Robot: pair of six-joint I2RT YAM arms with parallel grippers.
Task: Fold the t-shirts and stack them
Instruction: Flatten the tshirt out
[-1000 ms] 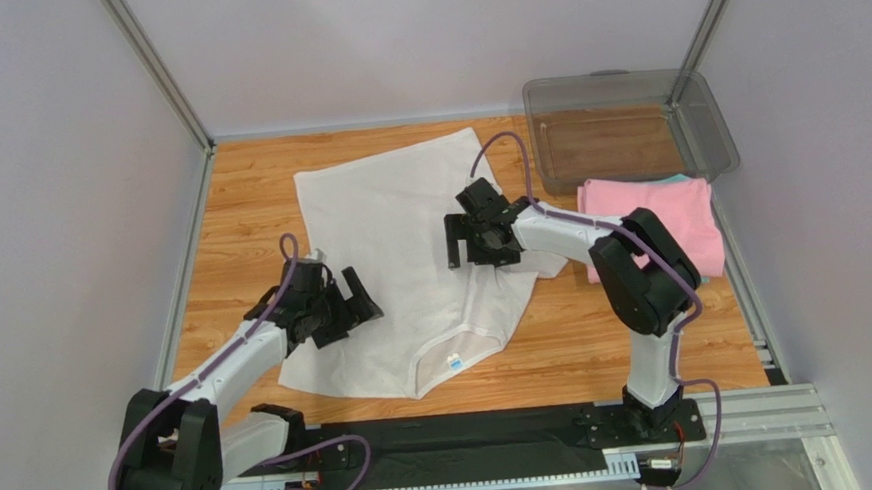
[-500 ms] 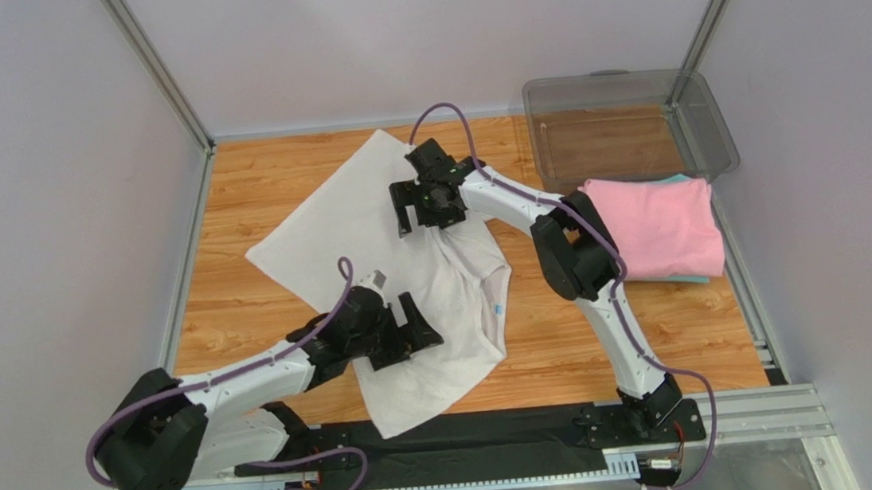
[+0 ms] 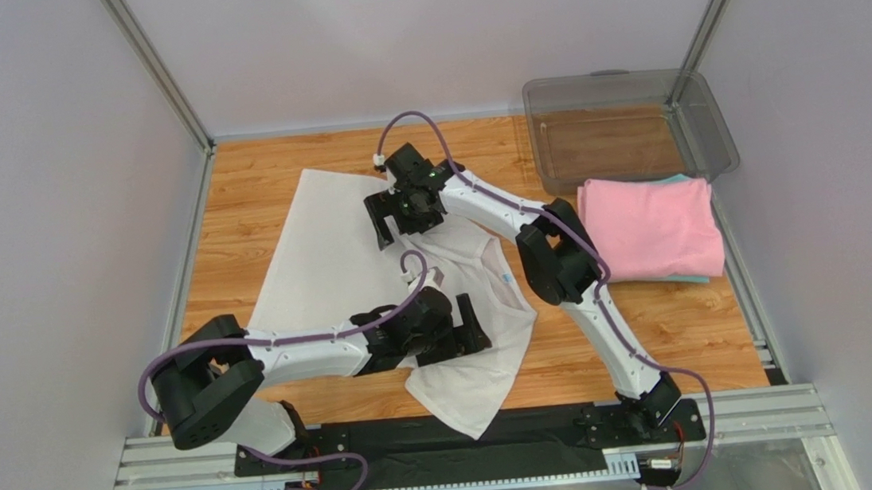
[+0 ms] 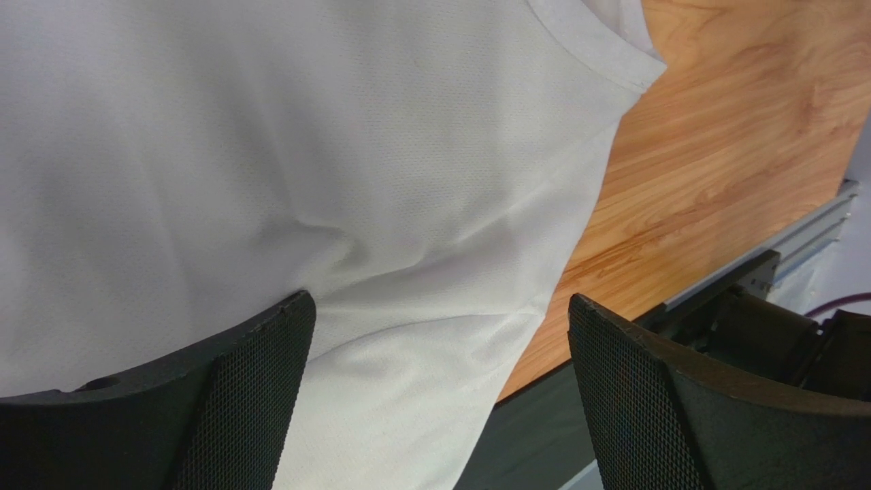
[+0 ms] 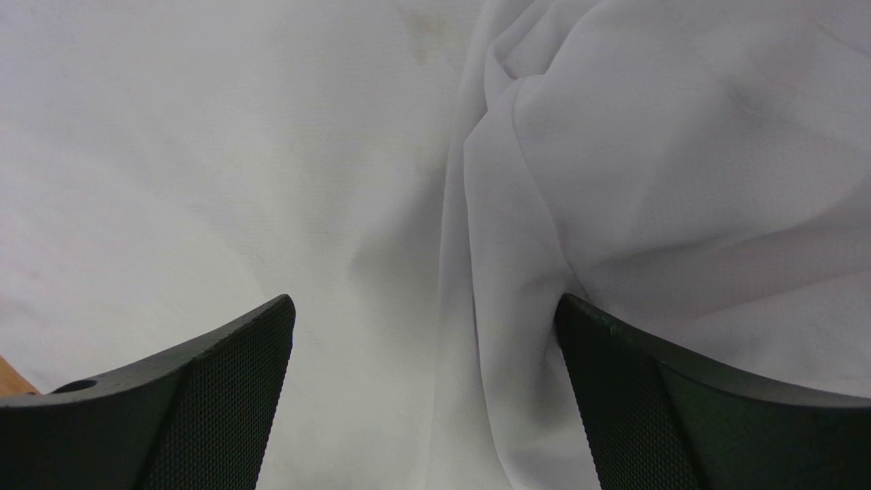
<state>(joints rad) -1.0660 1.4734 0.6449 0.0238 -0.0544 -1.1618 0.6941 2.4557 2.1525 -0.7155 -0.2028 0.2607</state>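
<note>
The white t-shirt [image 3: 335,267] lies rumpled and slanted across the middle of the table, its small blue tag [image 3: 505,277] near its right edge. My left gripper [image 3: 469,326] is open and empty over the shirt's near right part; in the left wrist view the gripper [image 4: 440,403] has white cloth [image 4: 307,153] below its spread jaws. My right gripper [image 3: 389,226] is open and empty over the shirt's far part; in the right wrist view the gripper [image 5: 424,408] is above bunched folds [image 5: 613,153]. The pink t-shirt [image 3: 651,224] lies folded at the right on a teal one [image 3: 677,177].
A clear plastic bin [image 3: 625,131] stands at the far right corner, just behind the pink stack. The shirt's near corner hangs over the black base rail [image 3: 543,427], which also shows in the left wrist view [image 4: 736,306]. Grey walls close in the table on three sides.
My left gripper has swept right along the near side to the centre. My right gripper has moved left and farther away. The white shirt has been dragged and turned to a slant, and has bunched at the right.
</note>
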